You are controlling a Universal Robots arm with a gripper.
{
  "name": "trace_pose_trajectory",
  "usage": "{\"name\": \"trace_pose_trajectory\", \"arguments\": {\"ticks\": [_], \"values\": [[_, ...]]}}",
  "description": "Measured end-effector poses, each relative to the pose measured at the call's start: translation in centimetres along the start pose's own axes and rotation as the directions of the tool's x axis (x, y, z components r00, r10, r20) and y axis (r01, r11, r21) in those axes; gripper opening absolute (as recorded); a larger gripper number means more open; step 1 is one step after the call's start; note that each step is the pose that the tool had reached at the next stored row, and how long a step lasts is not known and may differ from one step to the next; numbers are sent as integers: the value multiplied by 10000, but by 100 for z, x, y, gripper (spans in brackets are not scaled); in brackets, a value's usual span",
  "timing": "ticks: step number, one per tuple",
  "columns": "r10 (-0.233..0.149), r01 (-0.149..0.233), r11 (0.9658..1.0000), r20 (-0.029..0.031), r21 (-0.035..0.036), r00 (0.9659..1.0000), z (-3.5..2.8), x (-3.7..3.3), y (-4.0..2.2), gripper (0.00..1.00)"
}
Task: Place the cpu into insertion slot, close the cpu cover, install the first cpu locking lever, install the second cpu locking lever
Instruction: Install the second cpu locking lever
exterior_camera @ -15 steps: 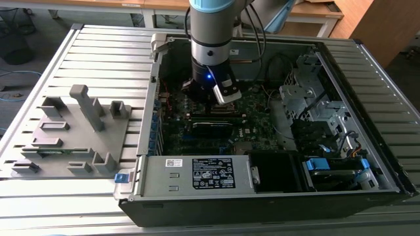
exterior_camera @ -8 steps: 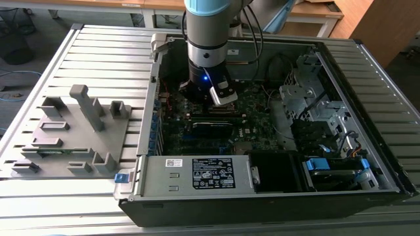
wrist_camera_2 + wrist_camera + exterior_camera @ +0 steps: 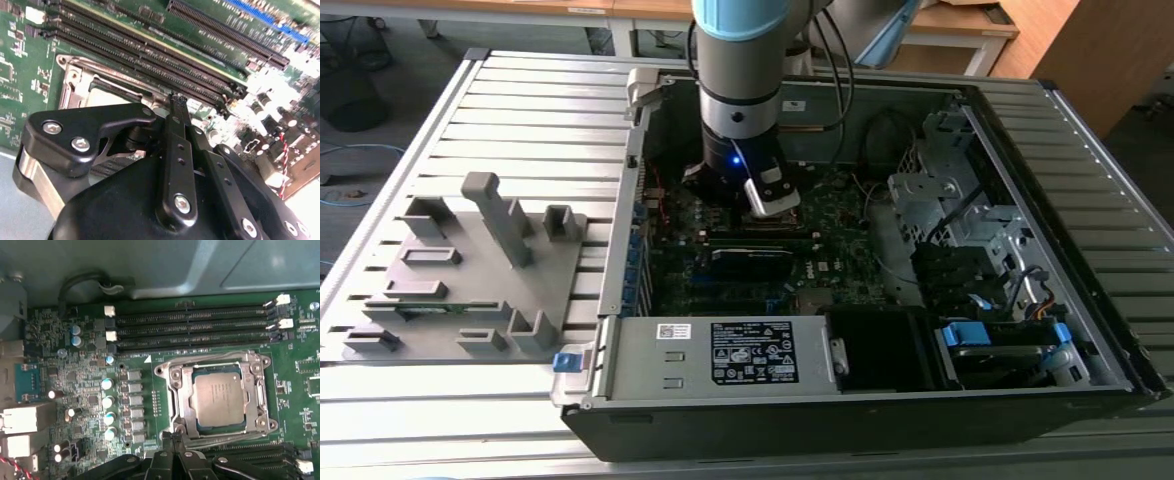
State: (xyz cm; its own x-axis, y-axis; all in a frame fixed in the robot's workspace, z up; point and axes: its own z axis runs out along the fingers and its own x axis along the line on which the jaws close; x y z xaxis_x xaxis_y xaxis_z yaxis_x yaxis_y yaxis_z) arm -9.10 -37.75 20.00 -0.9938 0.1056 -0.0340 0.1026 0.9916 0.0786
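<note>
The cpu [image 3: 219, 399], a dull silver square, lies flat in the insertion slot [image 3: 172, 390] on the green motherboard. The cpu cover [image 3: 212, 364], a silvery frame, lies down around it, with the chip showing through its window. My gripper [image 3: 175, 437] is shut, its black fingertips meeting at the socket's edge beside the cover. In the second wrist view the gripper [image 3: 177, 100] tapers to one point just over the socket rim [image 3: 75, 80], hiding much of the socket. In the exterior view the gripper [image 3: 744, 192] hangs low inside the open computer case, right at the insertion slot [image 3: 774, 198].
Long black memory slots [image 3: 195, 330] run along one side of the socket, and more [image 3: 250, 452] lie on the other. Capacitors [image 3: 107, 400] and rear ports [image 3: 25, 420] crowd the board nearby. A grey fixture tray [image 3: 467, 270] sits at the exterior view's left.
</note>
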Motion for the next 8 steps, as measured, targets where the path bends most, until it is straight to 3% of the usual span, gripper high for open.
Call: {"name": "trace_pose_trajectory", "arguments": {"ticks": [3, 8], "values": [[4, -4, 10000, -8, -73, 10000, 6, 4, -1, 11], [4, -4, 9999, -11, -111, 10000, 24, 24, -11, 11]]}}
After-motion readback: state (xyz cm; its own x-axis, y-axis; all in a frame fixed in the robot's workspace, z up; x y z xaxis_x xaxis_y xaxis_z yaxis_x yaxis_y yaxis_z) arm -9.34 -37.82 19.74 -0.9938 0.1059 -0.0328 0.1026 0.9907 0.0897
